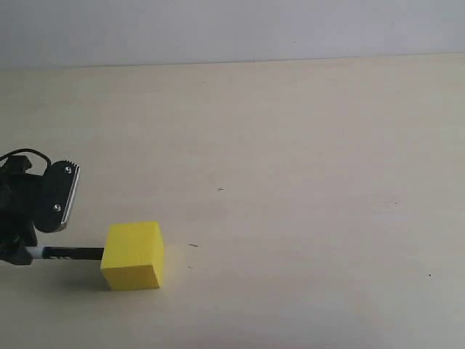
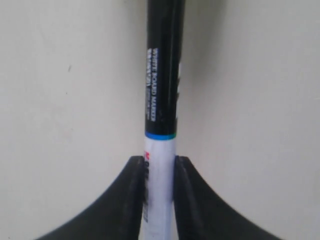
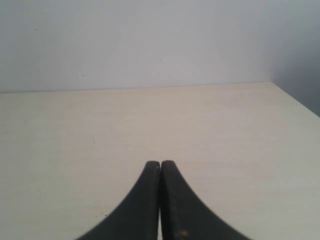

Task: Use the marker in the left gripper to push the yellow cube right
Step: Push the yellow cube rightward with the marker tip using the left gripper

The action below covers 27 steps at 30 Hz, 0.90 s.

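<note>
The yellow cube [image 1: 133, 255] rests on the pale table near the front left. My left gripper [image 1: 29, 243] is at the left edge, shut on the marker [image 1: 69, 254], which lies level and points right. Its black end meets the cube's left face. In the left wrist view the marker [image 2: 161, 100] runs straight out from between the two black fingers [image 2: 131, 200], white barrel clamped, black part with white print beyond; the cube does not show there. My right gripper [image 3: 160, 165] shows only in its own wrist view, jaws pressed together with nothing between them, above bare table.
The light wooden table [image 1: 305, 182] stretches to the right of the cube and back to a pale wall [image 1: 232, 29]. A few tiny dark specks [image 1: 220, 189] mark its surface. The table's far corner [image 3: 272, 84] shows in the right wrist view.
</note>
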Each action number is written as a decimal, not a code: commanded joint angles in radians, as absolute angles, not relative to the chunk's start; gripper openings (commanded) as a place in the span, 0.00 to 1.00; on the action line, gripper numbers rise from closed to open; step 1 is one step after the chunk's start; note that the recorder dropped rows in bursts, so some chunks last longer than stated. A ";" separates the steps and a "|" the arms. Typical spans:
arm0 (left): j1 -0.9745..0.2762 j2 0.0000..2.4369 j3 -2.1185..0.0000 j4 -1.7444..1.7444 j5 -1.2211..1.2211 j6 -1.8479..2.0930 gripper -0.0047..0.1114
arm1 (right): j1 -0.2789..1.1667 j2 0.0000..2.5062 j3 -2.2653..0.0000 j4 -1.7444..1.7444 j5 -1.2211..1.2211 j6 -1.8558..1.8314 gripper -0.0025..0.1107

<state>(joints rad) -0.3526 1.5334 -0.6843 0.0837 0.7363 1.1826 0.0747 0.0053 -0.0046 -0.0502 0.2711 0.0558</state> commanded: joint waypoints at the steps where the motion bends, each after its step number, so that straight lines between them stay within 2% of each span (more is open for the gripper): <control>1: -0.333 1.536 -0.691 0.146 0.813 1.113 0.04 | 0.070 0.000 0.000 -0.051 0.267 0.054 0.02; 7: -0.302 1.545 -0.689 0.135 0.817 1.113 0.04 | 0.070 0.000 0.000 -0.051 0.267 0.054 0.02; 15: -0.469 1.592 -0.689 0.079 0.692 1.121 0.04 | 0.070 0.000 0.000 -0.051 0.267 0.054 0.02; 22: -0.431 1.593 -0.689 0.223 0.744 0.976 0.04 | 0.070 0.000 0.000 -0.051 0.267 0.054 0.02; 27: -0.421 1.593 -0.689 0.203 0.707 0.959 0.04 | 0.070 0.000 0.000 -0.051 0.267 0.054 0.02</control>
<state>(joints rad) -0.4223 1.5940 -0.6862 0.2214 0.7339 0.9780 0.0747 0.0053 -0.0046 -0.0502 0.2711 0.0558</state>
